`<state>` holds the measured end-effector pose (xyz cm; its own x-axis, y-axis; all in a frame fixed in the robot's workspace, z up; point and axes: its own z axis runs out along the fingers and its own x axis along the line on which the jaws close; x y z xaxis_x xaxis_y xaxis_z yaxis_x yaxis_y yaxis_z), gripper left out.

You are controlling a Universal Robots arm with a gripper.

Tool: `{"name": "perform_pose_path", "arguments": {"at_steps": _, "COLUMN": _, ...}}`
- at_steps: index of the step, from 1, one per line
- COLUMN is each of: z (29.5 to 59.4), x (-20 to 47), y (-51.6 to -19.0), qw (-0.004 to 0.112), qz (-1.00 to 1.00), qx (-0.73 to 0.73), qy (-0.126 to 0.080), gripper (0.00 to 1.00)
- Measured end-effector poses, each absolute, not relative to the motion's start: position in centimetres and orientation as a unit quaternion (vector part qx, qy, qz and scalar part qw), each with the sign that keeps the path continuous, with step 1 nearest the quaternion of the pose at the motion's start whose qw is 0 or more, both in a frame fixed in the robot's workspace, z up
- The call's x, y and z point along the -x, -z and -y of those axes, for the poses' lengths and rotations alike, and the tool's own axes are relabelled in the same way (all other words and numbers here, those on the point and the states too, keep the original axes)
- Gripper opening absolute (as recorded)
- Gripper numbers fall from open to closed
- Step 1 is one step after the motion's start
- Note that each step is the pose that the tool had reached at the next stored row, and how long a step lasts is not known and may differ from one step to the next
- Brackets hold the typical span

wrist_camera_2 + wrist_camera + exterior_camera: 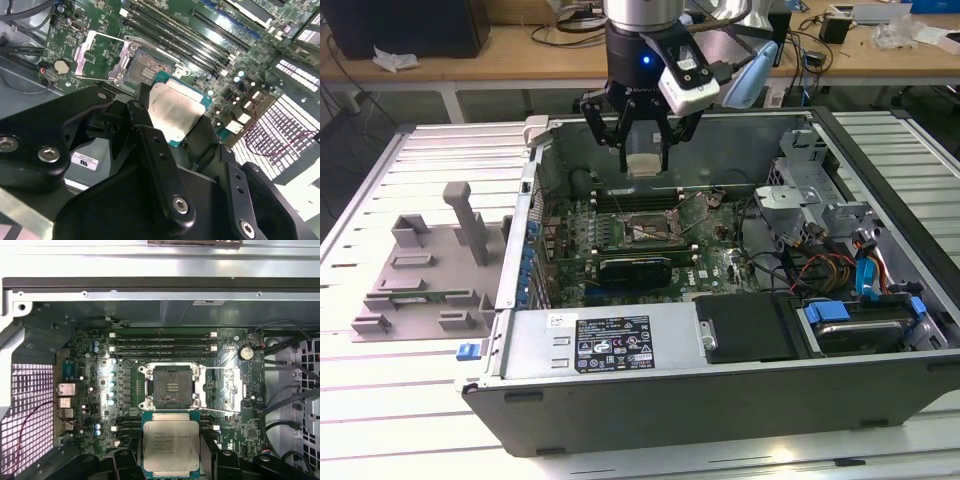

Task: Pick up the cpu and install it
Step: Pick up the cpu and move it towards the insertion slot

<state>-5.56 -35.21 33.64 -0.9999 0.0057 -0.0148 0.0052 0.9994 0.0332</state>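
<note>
Exterior view: gripper closed on the cpu, held flat between the fingers above the open computer case, near its far wall, over the motherboard and clear of the socket below. Well apart, on the exterior view's left: grey plastic tray with upright blocks, lying on the slatted table. Second wrist view: dark fingers pinching opposite edges of the cpu, silvery top smeared and turned towards the camera, teal rim showing along two sides. Beyond it, the socket with its metal frame swung open, not touching the chip. First wrist view: cpu gripped at two sides, hovering above the board just beside the socket, offset from it rather than lined up over it. Socket frame open, contact field exposed. Memory slots lying on the socket's other side, away from the chip.
</note>
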Motion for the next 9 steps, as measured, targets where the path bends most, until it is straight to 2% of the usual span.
{"name": "perform_pose_path", "arguments": {"at_steps": 9, "z": 35.1, "x": 5.0, "y": -31.3, "qw": 0.007, "qz": -1.000, "qx": -0.003, "qy": -0.017, "gripper": 0.55}}
